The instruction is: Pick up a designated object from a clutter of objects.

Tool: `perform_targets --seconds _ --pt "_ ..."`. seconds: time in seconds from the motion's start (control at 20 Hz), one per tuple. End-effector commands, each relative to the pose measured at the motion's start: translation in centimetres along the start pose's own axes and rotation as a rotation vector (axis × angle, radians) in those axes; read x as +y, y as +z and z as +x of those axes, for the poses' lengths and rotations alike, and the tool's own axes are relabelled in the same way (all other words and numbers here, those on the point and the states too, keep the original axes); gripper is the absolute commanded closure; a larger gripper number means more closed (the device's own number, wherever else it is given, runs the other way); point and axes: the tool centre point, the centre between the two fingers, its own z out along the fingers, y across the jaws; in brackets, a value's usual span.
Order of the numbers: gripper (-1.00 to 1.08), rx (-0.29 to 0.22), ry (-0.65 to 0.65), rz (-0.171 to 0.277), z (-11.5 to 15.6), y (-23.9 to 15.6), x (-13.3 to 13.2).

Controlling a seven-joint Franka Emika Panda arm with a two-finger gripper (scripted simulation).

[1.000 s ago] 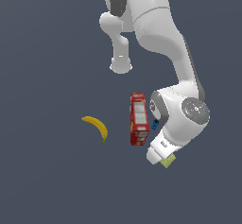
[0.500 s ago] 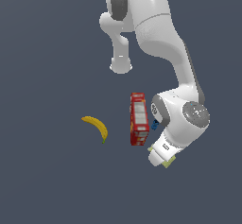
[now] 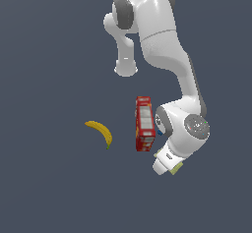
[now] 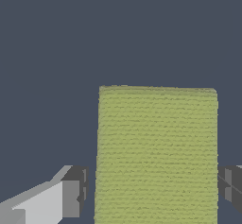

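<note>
In the wrist view the designated object, a flat yellow-green pad (image 4: pixel 157 152) with a fine woven texture, lies between my two fingers. One grey fingertip (image 4: pixel 73 197) stands just off one long edge, and the other fingertip (image 4: pixel 230 185) sits at the opposite edge. My gripper (image 4: pixel 153 192) is open and straddles the pad. In the exterior view only a sliver of the pad (image 3: pixel 176 168) shows under the white hand (image 3: pixel 165 162). The rest of the clutter of objects lies to the exterior view's left.
A tall red box (image 3: pixel 144 124) lies close beside the arm's wrist on the exterior view's left. A tiny blue item (image 3: pixel 160 132) peeks out between the box and the arm. A yellow banana (image 3: pixel 101 132) lies farther to the exterior view's left. The floor is plain dark grey.
The hand has come down over the pad. Less of the pad shows in the exterior view than a second ago. The box and the banana have not moved.
</note>
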Motion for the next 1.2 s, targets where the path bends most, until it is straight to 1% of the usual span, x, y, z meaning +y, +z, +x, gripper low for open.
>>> perform_targets --seconds 0.0,0.2,0.25,0.85,1.15 --pt "-0.92 0.001 0.0 -0.001 0.0 0.8 0.0" --pt "-0.92 0.001 0.0 -0.001 0.2 1.0 0.1" --pt "1.08 0.001 0.0 -0.001 0.2 1.0 0.1" --pt "1.08 0.0 0.0 -0.001 0.1 0.8 0.1" --pt "1.08 0.0 0.0 -0.001 -0.2 -0.5 -0.2"
